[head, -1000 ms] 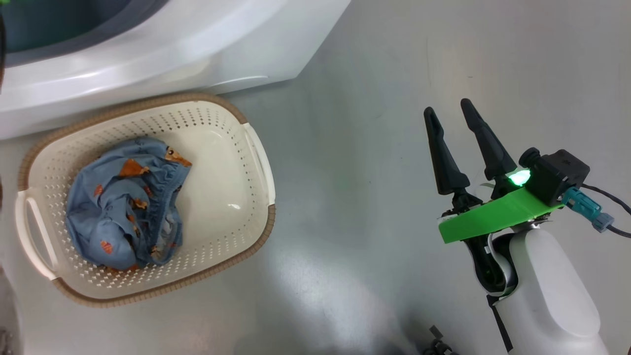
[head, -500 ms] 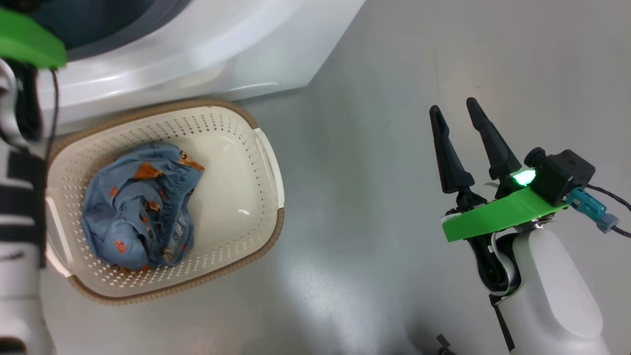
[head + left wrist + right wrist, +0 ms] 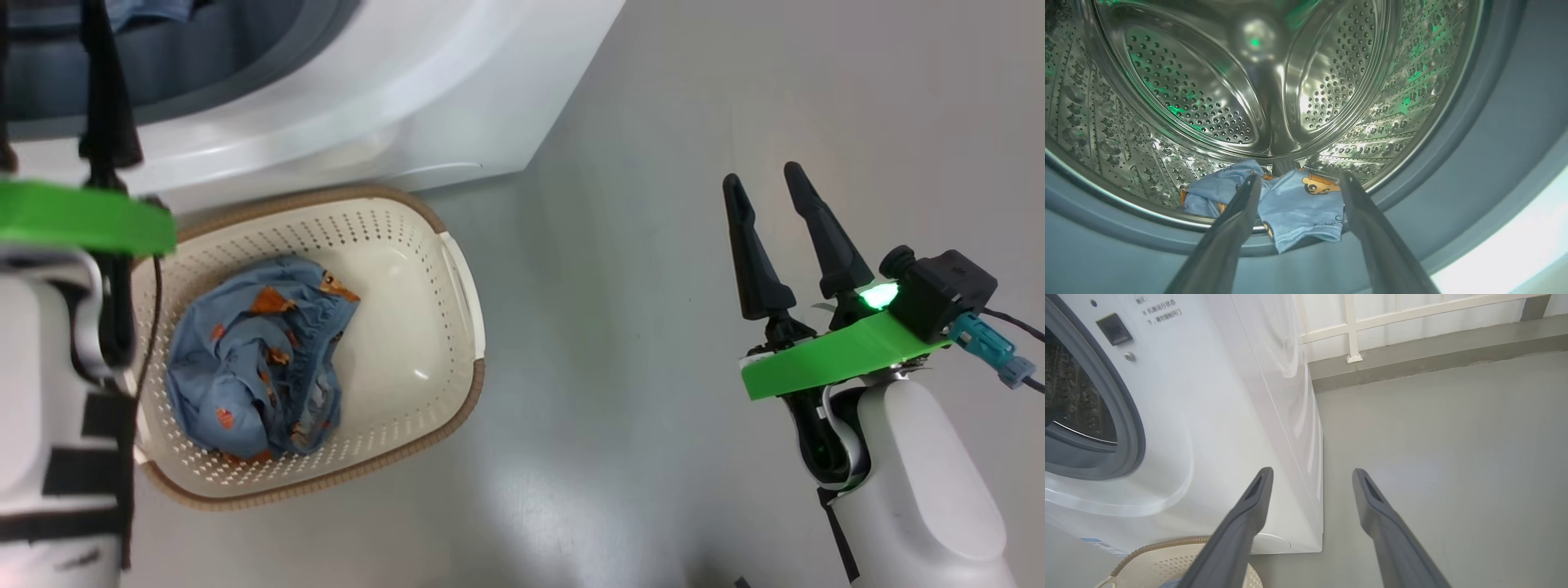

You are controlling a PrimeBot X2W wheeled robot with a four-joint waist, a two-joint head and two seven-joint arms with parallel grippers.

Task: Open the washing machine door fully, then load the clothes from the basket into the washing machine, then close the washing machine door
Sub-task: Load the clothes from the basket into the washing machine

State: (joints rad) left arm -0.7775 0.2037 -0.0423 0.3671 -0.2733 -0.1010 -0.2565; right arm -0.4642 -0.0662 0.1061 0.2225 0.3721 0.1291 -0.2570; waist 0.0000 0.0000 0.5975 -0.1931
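At the mouth of the washing machine (image 3: 1208, 416) we hold the left gripper (image 3: 1300, 177), jaws wide and empty, before a blue garment (image 3: 1298, 204) on the drum (image 3: 1208, 102) lip, while other clothes (image 3: 253, 359) lie in the basket (image 3: 392, 269) and the right gripper (image 3: 761, 174) hangs above the floor (image 3: 620, 327), jaws apart.

Your left gripper (image 3: 1300, 177) faces the drum's (image 3: 1188, 102) wide mouth, where a blue garment (image 3: 1298, 208) drapes over the front lip between the spread fingers (image 3: 1237, 220). The basket (image 3: 478, 371) sits just beside the washing machine (image 3: 408, 106), and your left forearm (image 3: 33, 392) overhangs its left side. Bare floor (image 3: 620, 286) surrounds your right gripper (image 3: 762, 174).
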